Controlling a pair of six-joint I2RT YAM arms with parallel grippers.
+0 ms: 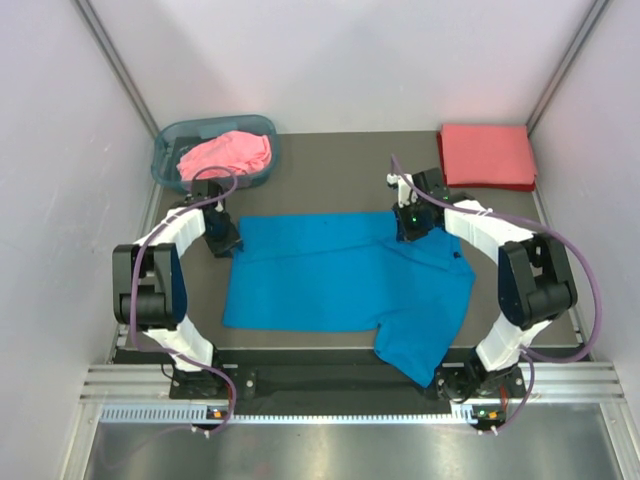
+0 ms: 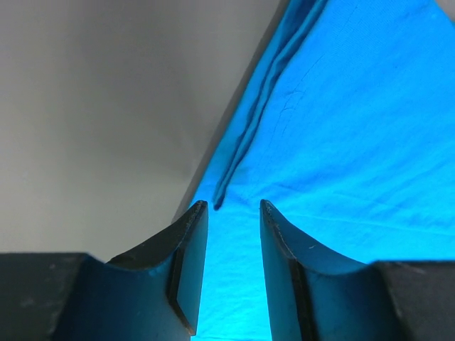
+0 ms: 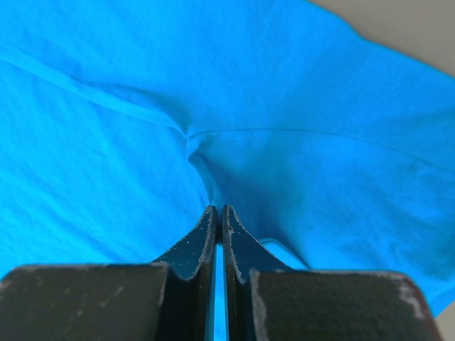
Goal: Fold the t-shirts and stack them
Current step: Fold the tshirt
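Nearest to me, the two arms are bolted at the table's (image 1: pixel 330 170) front edge. Between their bases, one end of the blue t-shirt (image 1: pixel 330 275) sags in a rumpled lobe toward that edge, on the right arm's side.

Beyond that, the body of the blue t-shirt lies spread across the middle of the table, mostly flat, with its long side running left to right.

At the shirt's far-left corner, the left gripper (image 2: pixel 233 204) is low over the cloth. Its jaws stand apart with a clear gap. The shirt's hemmed edge runs diagonally just ahead of the fingertips, and blue cloth shows through the gap. I cannot tell whether either finger touches the fabric.

At the shirt's far edge, right of centre, the right gripper (image 3: pixel 219 208) is down on the cloth. Its jaws are pressed together and pinch a small pucker of blue fabric, with creases running into the tips.

Farthest back, at the left corner, the translucent blue-grey basket (image 1: pixel 165 150) holds the pink t-shirt (image 1: pixel 228 153), bunched up inside it. At the far-right corner, well apart from the blue one, the coral-red t-shirt (image 1: pixel 487 155) lies folded into a neat rectangle on the table.
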